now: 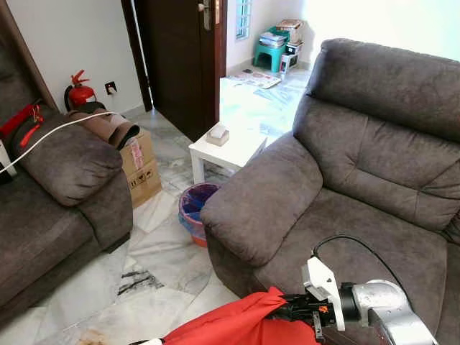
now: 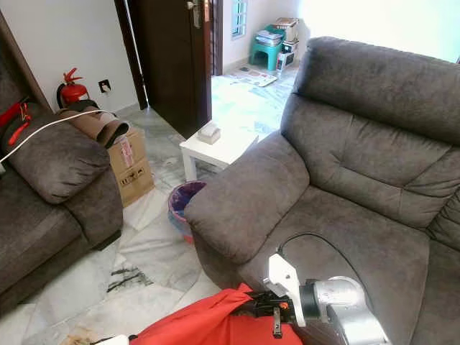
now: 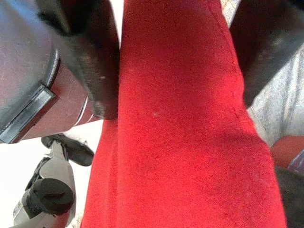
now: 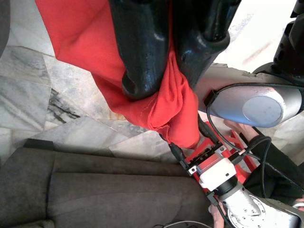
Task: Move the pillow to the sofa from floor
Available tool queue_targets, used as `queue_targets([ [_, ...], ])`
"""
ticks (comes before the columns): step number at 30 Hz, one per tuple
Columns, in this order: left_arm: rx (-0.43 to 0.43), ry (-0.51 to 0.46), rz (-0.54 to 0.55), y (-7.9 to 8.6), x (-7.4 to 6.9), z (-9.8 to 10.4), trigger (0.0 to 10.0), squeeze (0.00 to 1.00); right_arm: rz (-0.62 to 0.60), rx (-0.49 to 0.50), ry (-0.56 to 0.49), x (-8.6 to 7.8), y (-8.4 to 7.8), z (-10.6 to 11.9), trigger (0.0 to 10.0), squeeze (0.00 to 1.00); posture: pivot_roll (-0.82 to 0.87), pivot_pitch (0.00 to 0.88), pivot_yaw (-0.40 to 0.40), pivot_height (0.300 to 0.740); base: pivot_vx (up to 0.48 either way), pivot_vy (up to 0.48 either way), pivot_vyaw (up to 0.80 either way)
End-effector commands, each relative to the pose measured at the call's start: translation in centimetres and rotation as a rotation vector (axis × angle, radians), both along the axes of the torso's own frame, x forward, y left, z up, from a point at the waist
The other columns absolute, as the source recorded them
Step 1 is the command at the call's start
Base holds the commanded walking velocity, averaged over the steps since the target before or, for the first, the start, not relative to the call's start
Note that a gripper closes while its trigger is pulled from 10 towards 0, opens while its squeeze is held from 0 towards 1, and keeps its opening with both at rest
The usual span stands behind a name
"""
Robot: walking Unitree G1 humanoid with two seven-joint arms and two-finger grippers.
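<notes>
Red pillow [image 1: 237,327] cut off at bottom edge

Red pillow [image 1: 237,323], grey-brown sofa [image 1: 359,180], white side table [image 1: 228,151], veined grey-white marble floor [image 1: 154,266]

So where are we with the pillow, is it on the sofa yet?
Not yet. Done: the red pillow is off the floor. In hand: the right gripper has its jaws pinched on a corner of the pillow, and the left gripper has a finger on each side of it. Left: carry it over the grey sofa seat just ahead and let go.
</notes>
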State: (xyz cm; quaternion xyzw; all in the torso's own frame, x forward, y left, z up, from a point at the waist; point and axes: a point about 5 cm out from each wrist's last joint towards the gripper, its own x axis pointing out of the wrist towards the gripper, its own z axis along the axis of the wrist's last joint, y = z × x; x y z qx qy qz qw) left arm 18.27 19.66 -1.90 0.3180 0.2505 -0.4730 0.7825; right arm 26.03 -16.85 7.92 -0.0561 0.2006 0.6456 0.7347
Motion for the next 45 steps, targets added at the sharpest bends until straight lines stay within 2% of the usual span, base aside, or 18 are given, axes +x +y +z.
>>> queue_targets([
  [1, 0.015, 0.032, 0.002, 0.4, -0.4, -0.3, 0.0, 0.0, 0.028, 0.05, -0.094, 0.6, 0.5, 1.9, 10.0, 0.0, 0.08, 0.049, -0.009, 0.74, 0.0, 0.0, 0.0],
  [3, -0.003, 0.042, -0.002, 0.2, -0.4, -0.3, 0.0, 0.0, 0.025, 0.052, -0.095, 0.7, 0.5, 1.9, 10.0, 0.0, 0.08, 0.049, -0.008, 0.74, 0.0, 0.0, 0.0],
  [6, 0.026, 0.037, -0.04, 0.2, -0.4, -0.3, 0.0, 0.0, 0.025, 0.054, -0.094, 0.7, 0.6, 1.9, 10.0, 0.0, 0.08, 0.049, -0.006, 0.74, 0.0, 0.0, 0.0],
  [22, 0.0, -0.012, -0.023, -0.1, 0.4, 0.1, 0.0, 0.0, 0.012, 0.062, -0.079, 0.3, 0.8, 1.3, 10.0, 0.0, 0.07, 0.035, 0.004, 0.74, 0.0, 0.0, 0.0],
  [33, -0.067, -0.083, 0.026, -1.7, 2.2, 1.1, 0.0, 0.0, -0.002, 0.051, -0.043, -0.7, 1.1, -0.1, 10.0, 0.0, 0.06, 0.0, 0.017, 0.74, 0.0, 0.0, 0.0],
  [35, -0.089, -0.112, 0.06, -1.7, 2.8, 1.5, 0.0, 0.0, -0.03, 0.04, -0.04, -0.8, 1.1, -0.6, 10.0, 0.0, 0.06, 0.0, 0.018, 0.74, 0.0, 0.0, 0.0],
  [37, -0.131, -0.213, 0.147, -1.8, 4.4, 2.8, 0.0, 0.0, -0.1, 0.044, -0.049, -0.7, 1.0, -1.2, 10.0, 0.0, 0.06, 0.0, 0.016, 0.74, 0.0, 0.0, 0.0],
  [39, -0.289, -0.375, 0.406, -1.6, 7.1, 5.4, 0.0, 0.0, -0.218, 0.018, -0.031, -0.9, 0.6, -2.7, 10.0, 0.0, 0.06, 0.0, 0.014, 0.74, 0.0, 0.0, 0.0],
  [41, -0.369, -0.417, 0.516, -1.7, 8.0, 6.5, 0.0, 0.0, -0.284, -0.049, -0.051, -0.9, 0.2, -3.8, 10.0, 0.0, 0.06, 0.002, 0.01, 0.74, 0.0, 0.0, 0.0],
  [42, -0.41, -0.439, 0.561, -1.8, 8.5, 7.1, 4.4, 0.0, -0.364, -0.072, -0.069, -0.7, 0.0, -4.4, 10.0, 0.0, 0.07, 0.008, 0.008, 0.74, 0.0, 0.0, 0.0],
  [43, -0.449, -0.449, 0.597, -2.0, 8.9, 7.6, 10.0, 0.0, -0.436, -0.082, -0.084, -0.5, -0.1, -4.7, 10.0, 0.0, 0.07, 0.01, 0.008, 0.74, 0.0, 0.0, 0.0],
  [45, -0.516, -0.455, 0.632, -2.5, 9.3, 8.2, 10.0, 0.0, -0.568, -0.067, -0.131, 0.0, -0.2, -4.7, 10.0, 0.0, 0.07, 0.015, 0.005, 0.74, 0.0, 0.0, 0.0],
])
